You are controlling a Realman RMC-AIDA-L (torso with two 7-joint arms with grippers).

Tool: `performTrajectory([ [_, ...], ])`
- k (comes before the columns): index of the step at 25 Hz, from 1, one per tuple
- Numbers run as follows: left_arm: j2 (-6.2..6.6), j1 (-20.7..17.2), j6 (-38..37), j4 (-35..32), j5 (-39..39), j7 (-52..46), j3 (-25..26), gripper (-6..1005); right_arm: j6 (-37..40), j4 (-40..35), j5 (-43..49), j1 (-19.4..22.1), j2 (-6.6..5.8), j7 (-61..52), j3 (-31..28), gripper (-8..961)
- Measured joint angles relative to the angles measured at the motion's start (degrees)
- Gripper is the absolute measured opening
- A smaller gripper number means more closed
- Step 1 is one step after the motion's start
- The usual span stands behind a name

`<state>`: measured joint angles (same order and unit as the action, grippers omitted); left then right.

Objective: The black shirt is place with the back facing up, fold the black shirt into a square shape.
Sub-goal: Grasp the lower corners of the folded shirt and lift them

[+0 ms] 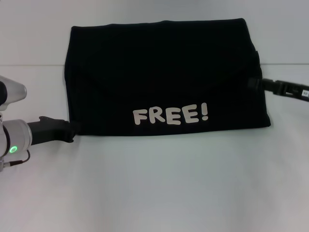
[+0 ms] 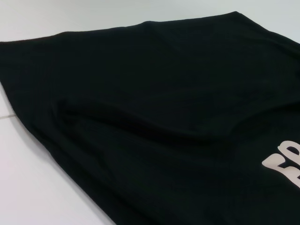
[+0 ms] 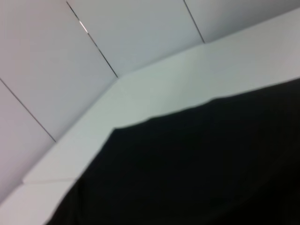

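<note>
The black shirt [image 1: 164, 72] lies on the white table [image 1: 159, 188] as a wide folded rectangle, with the off-white "FREE!" lettering [image 1: 170, 115] face up near its front edge. My left gripper [image 1: 72, 131] is low at the shirt's front left corner, touching the cloth. My right gripper [image 1: 253, 83] reaches in from the right and hovers above the shirt's right edge about halfway up. The left wrist view is filled with the shirt [image 2: 154, 117], creased, with part of the lettering [image 2: 283, 164]. The right wrist view shows the shirt [image 3: 197, 164] from low down.
The white table stretches bare in front of the shirt and to both sides. A pale wall [image 3: 117, 33] with thin panel seams rises behind the table's far edge.
</note>
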<state>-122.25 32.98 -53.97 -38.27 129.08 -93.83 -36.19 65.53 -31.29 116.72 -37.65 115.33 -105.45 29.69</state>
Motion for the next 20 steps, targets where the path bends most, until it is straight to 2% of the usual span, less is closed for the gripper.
performTrajectory([
  [1,0.01,0.0,0.0,0.0,0.0,0.0,0.0,97,-0.3,0.0,1.2,0.0,-0.12,-0.3,0.0,643],
  [7,0.24,0.5,-0.5,-0.1,0.1,0.1,0.0,11,-2.5,-0.1,9.6,-0.8,-1.52,-6.6,0.4,642],
  [12,0.39,0.8,-0.7,-0.1,0.1,0.2,-0.5,10,-3.7,-0.2,16.0,-1.6,-2.27,-13.0,0.6,632],
  [20,0.43,1.0,-0.6,-0.1,0.1,0.2,-1.3,10,-7.8,2.7,17.8,-2.7,-1.53,-14.0,1.1,606],
])
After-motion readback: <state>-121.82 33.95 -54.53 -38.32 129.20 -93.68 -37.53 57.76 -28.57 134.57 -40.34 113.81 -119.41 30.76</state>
